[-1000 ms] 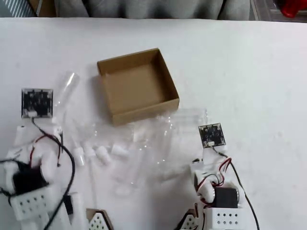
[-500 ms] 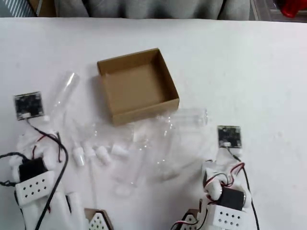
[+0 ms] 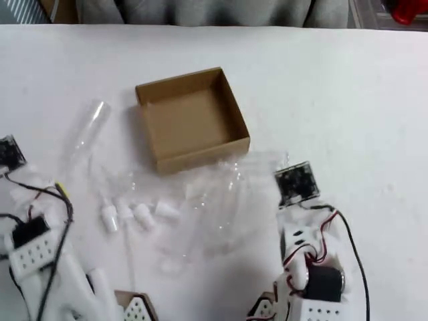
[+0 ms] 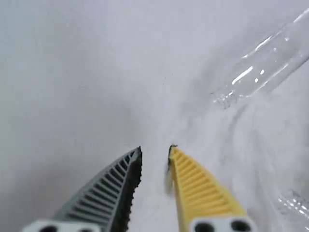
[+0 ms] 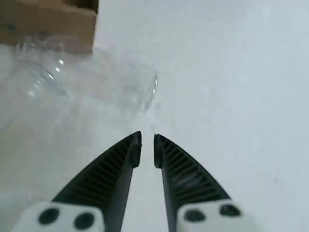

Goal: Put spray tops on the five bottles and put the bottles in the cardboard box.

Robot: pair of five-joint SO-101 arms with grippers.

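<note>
The right end effector hung almost closed and empty, just short of a clear bottle lying on its side near the cardboard box. The left end effector, slightly parted and empty, sat over bare counter beside another bottle. White spray tops lay loose between the arms, none fitted. The likely trouble was a round bottle rolling away from a glancing pinch, or jaws too narrow to admit one. Open counter lay beyond and to the right of the box, while its near wall crowded the bottle heap.
</note>
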